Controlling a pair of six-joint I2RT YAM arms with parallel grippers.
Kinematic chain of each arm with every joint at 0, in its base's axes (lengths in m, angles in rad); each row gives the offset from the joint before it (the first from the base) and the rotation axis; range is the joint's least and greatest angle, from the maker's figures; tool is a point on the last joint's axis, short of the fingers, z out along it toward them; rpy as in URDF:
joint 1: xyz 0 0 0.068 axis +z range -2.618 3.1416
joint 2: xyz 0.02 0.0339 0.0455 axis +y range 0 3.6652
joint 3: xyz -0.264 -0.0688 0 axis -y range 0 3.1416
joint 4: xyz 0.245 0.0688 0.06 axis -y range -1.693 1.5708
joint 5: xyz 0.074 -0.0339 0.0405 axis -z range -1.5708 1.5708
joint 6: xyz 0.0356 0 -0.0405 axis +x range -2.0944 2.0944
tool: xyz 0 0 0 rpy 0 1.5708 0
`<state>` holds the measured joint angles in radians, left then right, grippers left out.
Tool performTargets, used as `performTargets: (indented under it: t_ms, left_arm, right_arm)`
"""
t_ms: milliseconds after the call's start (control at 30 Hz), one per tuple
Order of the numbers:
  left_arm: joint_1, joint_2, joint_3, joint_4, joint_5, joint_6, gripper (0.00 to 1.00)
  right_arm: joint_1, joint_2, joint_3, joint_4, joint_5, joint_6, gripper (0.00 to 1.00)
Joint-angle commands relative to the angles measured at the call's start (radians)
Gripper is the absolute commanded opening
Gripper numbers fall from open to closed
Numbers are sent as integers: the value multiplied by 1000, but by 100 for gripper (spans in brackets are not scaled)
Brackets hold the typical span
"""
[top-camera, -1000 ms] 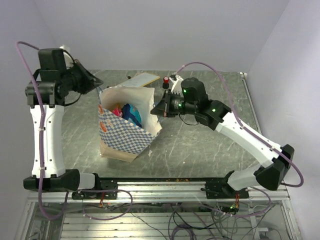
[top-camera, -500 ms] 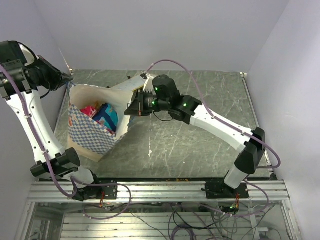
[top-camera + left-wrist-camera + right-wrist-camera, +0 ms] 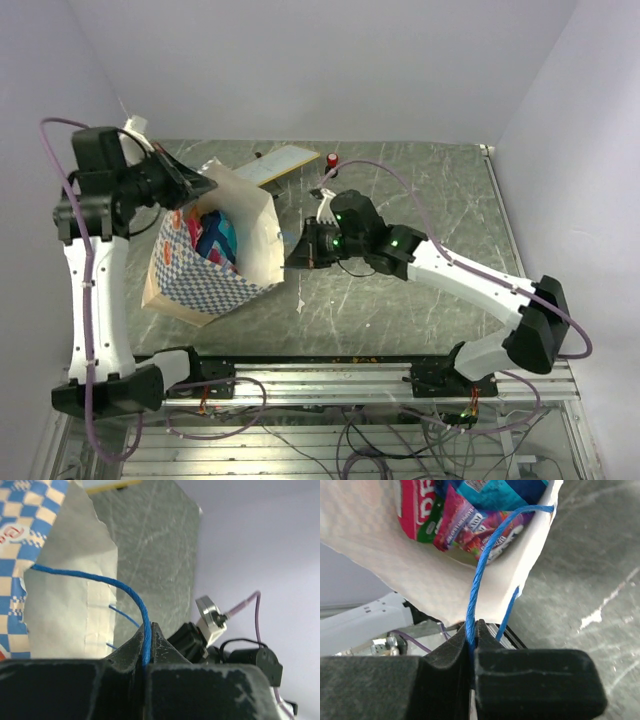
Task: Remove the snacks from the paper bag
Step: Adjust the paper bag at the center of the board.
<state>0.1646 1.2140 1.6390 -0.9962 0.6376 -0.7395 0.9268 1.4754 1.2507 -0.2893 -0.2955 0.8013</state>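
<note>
The blue-and-white checkered paper bag (image 3: 205,285) hangs tilted between my two arms, mouth open upward. Inside it lie the snacks (image 3: 212,236): a blue packet and magenta-red ones. My left gripper (image 3: 203,186) is shut on one blue cord handle (image 3: 131,593) at the bag's far rim. My right gripper (image 3: 291,251) is shut on the other blue cord handle (image 3: 481,572) at the bag's right rim. The right wrist view looks into the bag at a magenta-red packet (image 3: 414,506), a purple-magenta packet (image 3: 468,530) and a blue packet (image 3: 506,491).
A flat white yellow-edged board (image 3: 284,160) lies on the table behind the bag. A small red-and-black knob (image 3: 331,159) stands beside it. The metal rail (image 3: 330,372) with the arm bases runs along the near edge. Walls close in at the back and sides.
Both arms swung the bag left, then back toward the right and nearer. The bag is now more tilted. Both grippers kept hold of the cord handles.
</note>
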Motion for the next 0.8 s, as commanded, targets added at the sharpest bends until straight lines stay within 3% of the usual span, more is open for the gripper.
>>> performTargets:
  t_ms: [0,167,300,567,767]
  left_arm:
    - [-138,-91,-114,191,-23,-102,7]
    - [-257,-122,-170,174,-82,-105,7]
    - [-377,-146,-242,258,-111,-178,7]
    - [-736,-148,-292,303,-331,-263,7]
    - [-785,-188,-304,216,-436,-244,7]
  right_arm:
    - [1,-121,-92,-38,28,13,0]
    - [0,-197,-185,-85,48,18,0]
    - [0,-223,-230,-92,53,42,0]
    - [1,-284,-333,-82,100,95,1]
    - [1,-318,-312,-213,196,59,9]
